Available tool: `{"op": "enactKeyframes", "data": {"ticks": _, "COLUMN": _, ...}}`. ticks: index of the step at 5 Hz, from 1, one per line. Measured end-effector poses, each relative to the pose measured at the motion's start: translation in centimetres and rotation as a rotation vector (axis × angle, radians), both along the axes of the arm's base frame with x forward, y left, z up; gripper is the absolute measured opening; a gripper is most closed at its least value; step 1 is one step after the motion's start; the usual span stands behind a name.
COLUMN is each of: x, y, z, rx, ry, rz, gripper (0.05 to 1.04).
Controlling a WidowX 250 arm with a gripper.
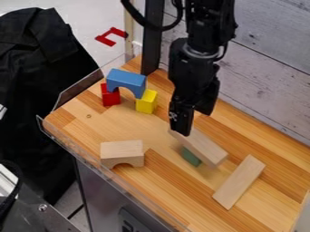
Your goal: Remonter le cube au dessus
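Far left, a blue wooden arch (126, 80) spans a red block (110, 96) and a yellow block (146, 102). Raising the likely cube, the green block (191, 156) under a pale wooden plank (203, 146), seems undone; whether the black tool (186, 125) grips anything, I cannot tell.

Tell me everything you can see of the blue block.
The blue block is an arch: flat on top, with a rounded cut-out in its underside, plain blue, perhaps painted wood. It sits upright with its opening downward, roughly level, near the table's back corner. It bridges two supports, one end resting on the red block and the other on the yellow block, with a gap between them.
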State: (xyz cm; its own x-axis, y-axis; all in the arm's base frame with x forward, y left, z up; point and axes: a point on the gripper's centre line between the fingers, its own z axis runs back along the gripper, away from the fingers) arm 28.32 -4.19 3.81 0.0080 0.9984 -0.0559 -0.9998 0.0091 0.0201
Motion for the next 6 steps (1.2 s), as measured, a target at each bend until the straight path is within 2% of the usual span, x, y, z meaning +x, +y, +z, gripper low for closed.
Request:
{"op": "enactKeyframes", "data": {"ticks": 2, "x": 0.4, "y": -0.9, "z": -1.7, "rx": -0.028, "ry": 0.024, "rz": -0.019, "gripper": 1.0}}
{"op": "enactKeyframes", "data": {"ticks": 3, "x": 1.0, "y": -0.6, "z": -2.0, "rx": 0.014, "ry": 0.044, "rz": -0.006, "gripper": 1.0}}
{"op": "enactKeyframes", "data": {"ticks": 4, "x": 1.1, "y": -0.5, "z": -2.3, "rx": 0.036, "ry": 0.066, "rz": 0.005, "gripper": 1.0}}
{"op": "enactKeyframes", "data": {"ticks": 6, "x": 0.7, "y": 0.0, "z": -3.2, "rx": 0.041, "ry": 0.105, "rz": 0.047, "gripper": 1.0}}
